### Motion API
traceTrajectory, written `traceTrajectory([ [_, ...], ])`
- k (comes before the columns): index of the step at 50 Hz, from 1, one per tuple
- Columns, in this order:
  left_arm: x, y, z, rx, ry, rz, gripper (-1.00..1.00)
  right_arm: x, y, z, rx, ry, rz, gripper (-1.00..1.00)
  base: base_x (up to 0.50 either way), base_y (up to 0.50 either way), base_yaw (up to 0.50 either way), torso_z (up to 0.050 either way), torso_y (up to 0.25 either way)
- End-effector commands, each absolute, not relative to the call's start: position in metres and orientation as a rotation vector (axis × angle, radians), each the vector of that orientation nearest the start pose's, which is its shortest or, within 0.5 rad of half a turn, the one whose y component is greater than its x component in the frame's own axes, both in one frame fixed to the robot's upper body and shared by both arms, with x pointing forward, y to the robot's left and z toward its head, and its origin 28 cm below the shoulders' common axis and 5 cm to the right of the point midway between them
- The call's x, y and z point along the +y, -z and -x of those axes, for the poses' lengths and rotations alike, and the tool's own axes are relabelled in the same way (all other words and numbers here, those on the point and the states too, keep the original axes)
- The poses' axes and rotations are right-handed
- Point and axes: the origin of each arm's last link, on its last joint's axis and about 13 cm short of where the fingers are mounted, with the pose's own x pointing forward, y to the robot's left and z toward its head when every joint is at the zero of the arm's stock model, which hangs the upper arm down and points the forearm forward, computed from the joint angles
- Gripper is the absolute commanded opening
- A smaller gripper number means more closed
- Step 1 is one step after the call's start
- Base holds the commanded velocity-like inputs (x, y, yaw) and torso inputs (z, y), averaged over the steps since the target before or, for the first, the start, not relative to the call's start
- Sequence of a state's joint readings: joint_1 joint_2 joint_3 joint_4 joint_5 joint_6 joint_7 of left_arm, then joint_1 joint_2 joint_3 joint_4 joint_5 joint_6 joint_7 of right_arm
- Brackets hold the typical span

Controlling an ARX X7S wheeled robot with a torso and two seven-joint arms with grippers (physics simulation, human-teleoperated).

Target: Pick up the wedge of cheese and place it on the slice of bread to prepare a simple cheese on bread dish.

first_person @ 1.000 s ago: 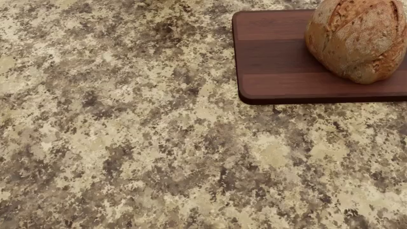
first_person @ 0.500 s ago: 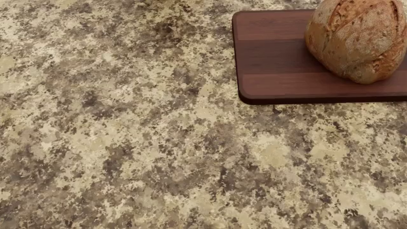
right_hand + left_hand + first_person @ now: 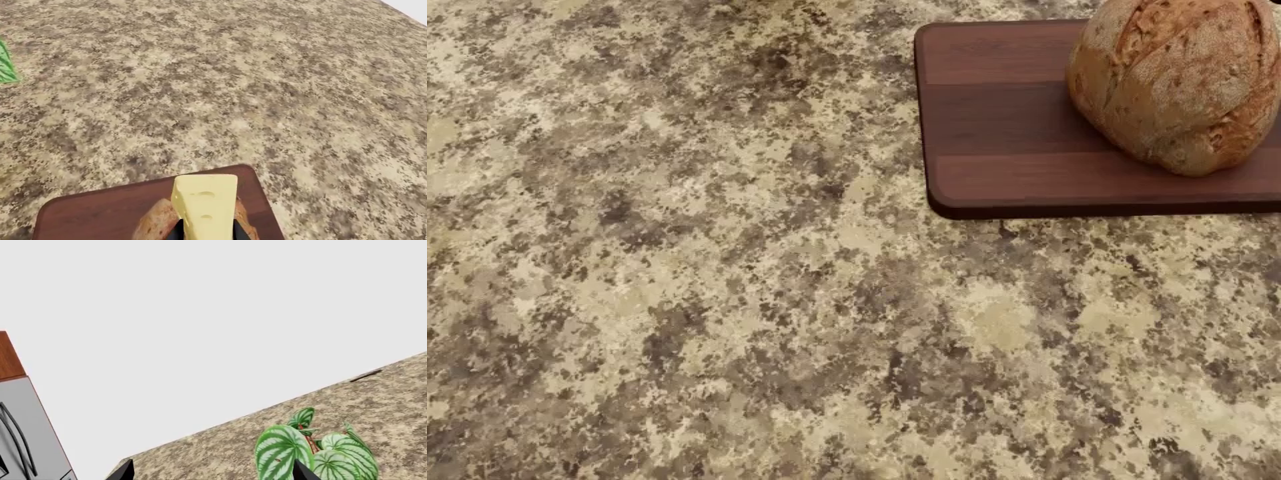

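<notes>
A dark bit of my right gripper has just entered the head view's top right corner, so my right arm is moving: my right gripper (image 3: 207,234) clamps the wedge of cheese (image 3: 204,204) above the slice of bread (image 3: 1177,82) on the board (image 3: 1014,130); left gripper's state I cannot tell.

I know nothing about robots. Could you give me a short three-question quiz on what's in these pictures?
1. True or false: the slice of bread sits on the wooden board.
2. What does the right gripper hold? A: a knife. B: the wedge of cheese. C: nothing.
3. Fill in: in the left wrist view, a green, striped-leaved ____ stands on the counter.

Key: 1 true. 2 B. 3 plant.
</notes>
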State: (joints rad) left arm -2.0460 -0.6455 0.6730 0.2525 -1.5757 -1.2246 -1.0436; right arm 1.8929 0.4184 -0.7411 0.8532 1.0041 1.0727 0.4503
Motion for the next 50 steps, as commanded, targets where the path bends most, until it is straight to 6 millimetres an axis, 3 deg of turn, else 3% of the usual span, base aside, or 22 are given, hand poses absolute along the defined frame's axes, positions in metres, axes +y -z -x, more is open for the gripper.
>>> traceTrajectory([
  [1, 0.219, -0.455, -0.198, -0.473, -0.082, -0.385, 1.00, -0.177, -0.400, -0.373, 0.263, 0.270, 0.026, -1.00, 0.00, 0.00, 0.00, 0.000, 0.000],
  [35, 0.211, -0.461, -0.188, -0.476, -0.082, -0.391, 1.00, -0.177, -0.383, -0.389, 0.302, 0.257, 0.008, -1.00, 0.00, 0.00, 0.00, 0.000, 0.000],
  [50, 0.216, -0.457, -0.195, -0.479, -0.083, -0.391, 1.00, -0.178, -0.371, -0.396, 0.329, 0.265, 0.005, -1.00, 0.00, 0.00, 0.00, 0.000, 0.000],
])
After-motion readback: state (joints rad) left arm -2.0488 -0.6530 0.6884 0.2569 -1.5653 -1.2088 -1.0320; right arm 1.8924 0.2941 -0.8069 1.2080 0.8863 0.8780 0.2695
